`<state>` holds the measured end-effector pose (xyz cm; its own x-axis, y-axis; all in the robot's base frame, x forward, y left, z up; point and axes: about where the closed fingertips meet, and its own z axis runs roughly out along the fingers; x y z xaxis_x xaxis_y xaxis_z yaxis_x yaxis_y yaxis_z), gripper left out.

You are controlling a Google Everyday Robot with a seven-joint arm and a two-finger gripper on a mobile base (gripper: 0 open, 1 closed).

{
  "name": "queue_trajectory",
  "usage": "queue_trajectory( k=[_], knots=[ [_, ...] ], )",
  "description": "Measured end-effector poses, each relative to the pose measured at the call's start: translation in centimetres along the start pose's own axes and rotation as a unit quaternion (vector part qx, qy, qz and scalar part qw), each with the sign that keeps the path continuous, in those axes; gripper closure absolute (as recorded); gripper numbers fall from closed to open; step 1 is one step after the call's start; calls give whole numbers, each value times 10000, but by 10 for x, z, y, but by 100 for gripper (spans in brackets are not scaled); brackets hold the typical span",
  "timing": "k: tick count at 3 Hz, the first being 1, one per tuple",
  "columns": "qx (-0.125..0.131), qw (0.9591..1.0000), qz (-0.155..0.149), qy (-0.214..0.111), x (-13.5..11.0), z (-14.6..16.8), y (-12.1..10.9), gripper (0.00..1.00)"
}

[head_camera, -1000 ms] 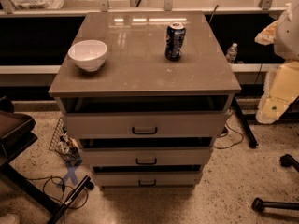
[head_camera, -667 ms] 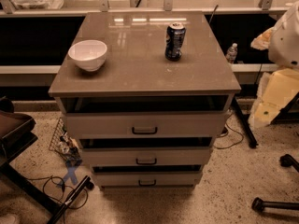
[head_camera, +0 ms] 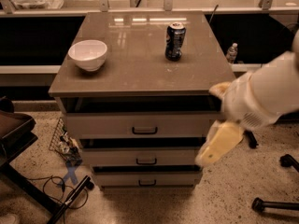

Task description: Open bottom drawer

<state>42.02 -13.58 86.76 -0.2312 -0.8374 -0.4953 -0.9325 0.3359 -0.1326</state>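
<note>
The three-drawer cabinet (head_camera: 140, 73) stands in the middle of the camera view. Its bottom drawer (head_camera: 121, 178) is the lowest pale front, with a small black pull handle (head_camera: 147, 183), and it sits about flush under the middle drawer (head_camera: 117, 157). My gripper (head_camera: 216, 146), pale yellow on a thick white arm (head_camera: 266, 94), hangs in front of the cabinet's right side. It is level with the top drawer, above and to the right of the bottom handle, and it touches nothing that I can see.
On the cabinet top stand a white bowl (head_camera: 88, 54) and a dark soda can (head_camera: 175, 41). A water bottle (head_camera: 232, 52) is behind at the right. Dark chair legs (head_camera: 32, 190) and cables lie on the floor at the left, and caster legs (head_camera: 278, 202) at the right.
My arm has swung in from the right edge, leftward and down, and now covers the right ends of the top and middle drawers. Nothing on the cabinet has moved.
</note>
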Motion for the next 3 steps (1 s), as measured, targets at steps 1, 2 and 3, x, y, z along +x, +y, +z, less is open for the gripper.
queue_trajectory(
  k=[1, 2, 3],
  knots=[
    [-187, 9976, -36, -668, -6, 58, 27, 0],
    [-299, 9889, 39, -1453, -14, 136, 54, 0],
    [-118, 9826, 183, -1845, -18, 180, 55, 0]
  ],
)
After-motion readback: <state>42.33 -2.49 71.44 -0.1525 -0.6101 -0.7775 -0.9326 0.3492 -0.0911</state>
